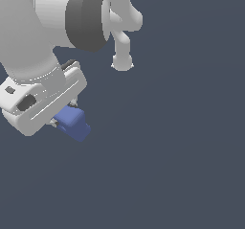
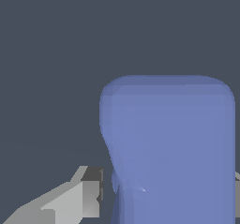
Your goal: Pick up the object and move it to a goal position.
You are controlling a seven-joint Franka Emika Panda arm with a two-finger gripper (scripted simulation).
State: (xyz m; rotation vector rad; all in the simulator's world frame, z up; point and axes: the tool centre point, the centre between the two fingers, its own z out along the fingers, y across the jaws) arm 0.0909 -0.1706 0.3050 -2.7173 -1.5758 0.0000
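Blue fills about a third of my wrist view: the object (image 2: pixel 171 148) sits right up against the lens, rounded at its far corners, with one grey finger (image 2: pixel 84 195) standing off its side and a sliver of the other at the opposite edge. So my tool (image 1: pixel 64 117) is open around it, the jaws farther apart than the piece is wide, and I don't have it gripped yet.

Out in the exterior view, the piece pokes out below my white hand toward the exterior view's right, and it looks to be still on the dark table (image 1: pixel 182 166). I say looks, because the flat grey surface gives me no clear shadow to judge any gap by.

Progress, then: the pick isn't done, with the open fingers around the object and yet to close. What remains is to close on it, lift it and carry it. No goal marker shows in either picture, so I can't say how near the target I am. My read is before the grasp, with placement at the goal yet to be confirmed.
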